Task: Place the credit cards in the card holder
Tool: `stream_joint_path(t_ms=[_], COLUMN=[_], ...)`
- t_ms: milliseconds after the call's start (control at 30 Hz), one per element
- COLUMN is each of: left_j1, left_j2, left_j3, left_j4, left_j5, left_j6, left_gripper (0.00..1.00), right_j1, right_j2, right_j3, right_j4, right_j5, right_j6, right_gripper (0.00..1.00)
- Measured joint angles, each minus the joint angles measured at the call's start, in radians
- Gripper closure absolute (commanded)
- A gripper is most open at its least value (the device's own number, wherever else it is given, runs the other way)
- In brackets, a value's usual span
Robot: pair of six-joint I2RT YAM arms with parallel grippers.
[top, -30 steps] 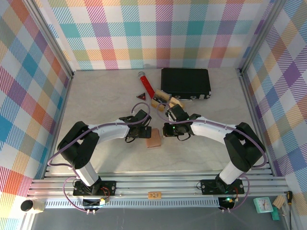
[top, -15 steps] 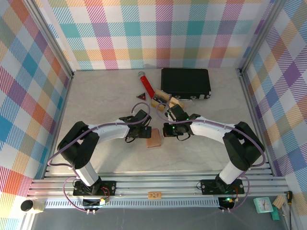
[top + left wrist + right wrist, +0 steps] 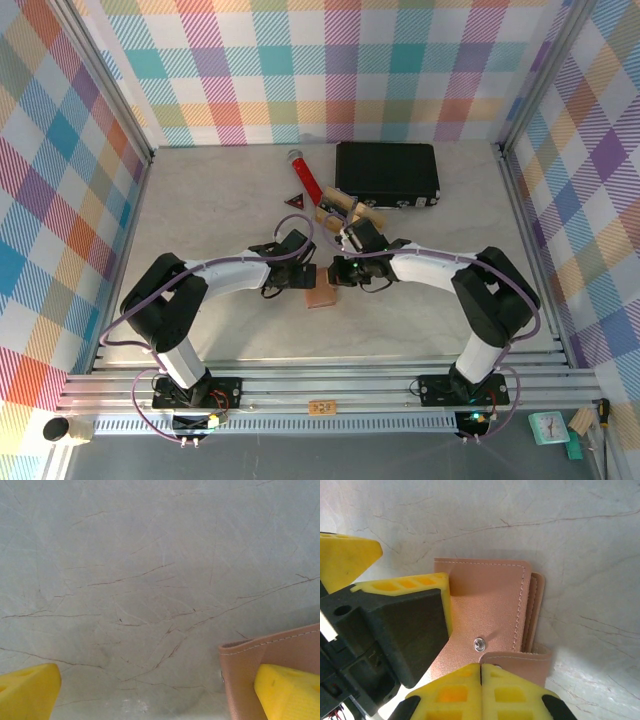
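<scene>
1. Lying nearest, flat reddish-brown leather card holder [image 3: 321, 291], between both grippers.
2. Left gripper [image 3: 157, 692]: jaws wide, straddling the holder's edge.
3. Right gripper [image 3: 481, 672]: fingertips closed together at the holder's flap.
4. Gold-tan rectangular credit cards [image 3: 337, 204] beyond, beside black case [image 3: 387, 172].

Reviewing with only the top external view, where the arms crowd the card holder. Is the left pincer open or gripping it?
Observer: The left pincer is wide open. One finger lies over a corner of the card holder, the other over the table.
Operator: And the right pincer?
Observer: The right pincer is shut, fingertips at the holder's flap. I cannot tell whether it pinches it.
Operator: Is the holder unfastened?
Observer: Yes, the flap is off its snap stud.
</scene>
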Motion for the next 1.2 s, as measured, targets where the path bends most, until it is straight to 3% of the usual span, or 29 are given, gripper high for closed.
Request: stream_joint_path(t_ms=[833,1200], left_j1=[-0.004,-0.004], left_j2=[0.005,0.005], left_j3=[-0.006,-0.007], left_j4=[0.016,0.017], left_j5=[0.0,0.0], left_j6=[-0.016,-0.016], left_gripper=[0.0,0.0], right_j1=[0.024,0.026], right_j2=[0.104,0.082], right_j3=[0.041,-0.066], right_j4=[0.06,0.226], right_j5=[-0.031,-0.034], right_j6=[0.028,0.076], right_gripper=[1.0,1.0])
